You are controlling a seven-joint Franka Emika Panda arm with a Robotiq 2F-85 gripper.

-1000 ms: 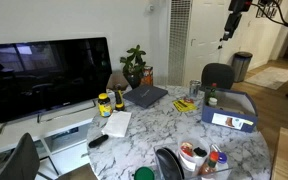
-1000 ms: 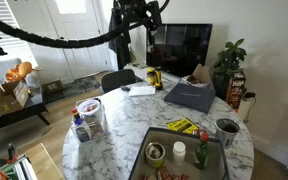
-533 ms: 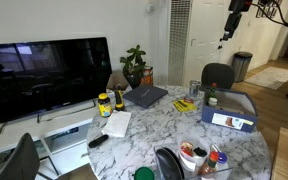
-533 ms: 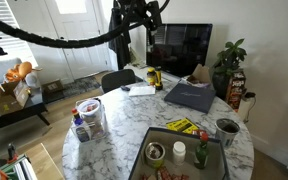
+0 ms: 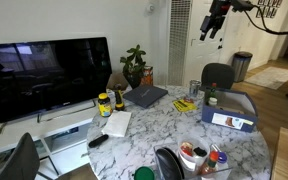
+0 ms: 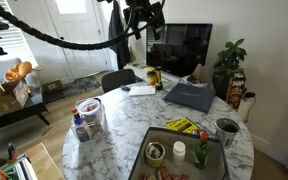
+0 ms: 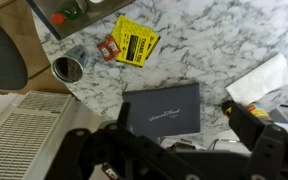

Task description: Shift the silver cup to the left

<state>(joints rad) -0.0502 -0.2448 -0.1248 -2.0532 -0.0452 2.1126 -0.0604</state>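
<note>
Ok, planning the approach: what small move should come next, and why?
Probably descend toward the silver cup: the gripper hangs high above the table, jaws open, while the cup stands untouched at the table edge.

the marble surface [image 5: 154, 125] fills the lower middle. the silver cup [image 5: 194, 88] stands upright near its far edge, at about one o'clock from the middle. yellow packets [image 5: 184, 104] lie just beside it at its seven o'clock. a dark folder [image 5: 145, 96] lies at eleven o'clock. the end effector [image 5: 206, 33] hangs high above the cup, at twelve o'clock, its jaws too small to read.
</note>
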